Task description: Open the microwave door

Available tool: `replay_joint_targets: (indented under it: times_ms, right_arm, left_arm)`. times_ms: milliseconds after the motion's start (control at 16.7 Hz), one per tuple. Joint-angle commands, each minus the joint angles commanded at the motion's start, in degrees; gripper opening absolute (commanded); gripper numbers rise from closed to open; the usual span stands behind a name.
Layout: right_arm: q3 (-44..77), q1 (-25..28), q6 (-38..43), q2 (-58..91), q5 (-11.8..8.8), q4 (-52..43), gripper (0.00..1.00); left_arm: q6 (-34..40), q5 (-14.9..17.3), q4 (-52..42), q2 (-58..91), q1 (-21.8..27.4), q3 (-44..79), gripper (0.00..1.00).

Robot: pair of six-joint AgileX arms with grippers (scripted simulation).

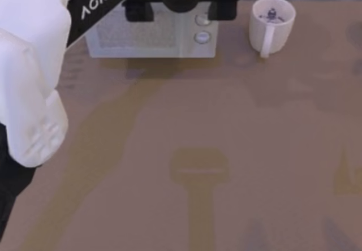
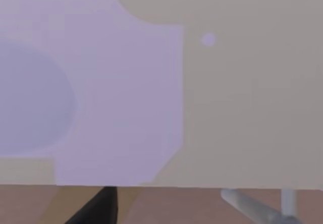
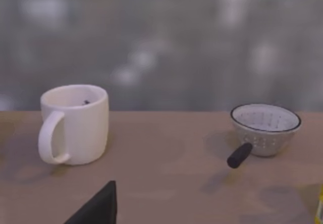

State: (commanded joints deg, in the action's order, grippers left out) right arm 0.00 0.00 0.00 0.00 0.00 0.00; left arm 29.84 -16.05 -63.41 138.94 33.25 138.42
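Your microwave [image 1: 151, 36] sits at the far edge of the surface [image 1: 226, 149], left of centre in the top view, with its front facing you. The microwave door [image 1: 136, 34], with its speckled mesh window, lies flat against the front, closed, and the two round knobs [image 1: 202, 28] stand just right of it.

Your left arm reaches in from the left side and its left pincer [image 1: 180, 5] hangs right over the top front edge of the microwave, its black fingers [image 1: 224, 1] spread wide along that edge. Nothing is held between them. You cannot tell from above whether they touch the casing. The left wrist view is filled by pale flat panels up close.

A white mug [image 1: 271, 25] stands just right of the microwave, apart from it, handle toward you. The right wrist view shows that mug and a small colander [image 3: 266, 129] with a dark handle farther along the surface; whether the right pincer is open, you cannot tell.
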Motion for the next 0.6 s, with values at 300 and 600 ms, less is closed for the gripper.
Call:
replay_joint_targets:
  times_ms: [300,600]
  right_arm:
    - [0.0,0.0,0.0,0.0,0.0,0.0,1.00]
    - [0.0,0.0,0.0,0.0,0.0,0.0,1.00]
  left_arm:
    - [0.0,0.0,0.0,0.0,0.0,0.0,0.55]
    - [0.0,0.0,0.0,0.0,0.0,0.0,0.17]
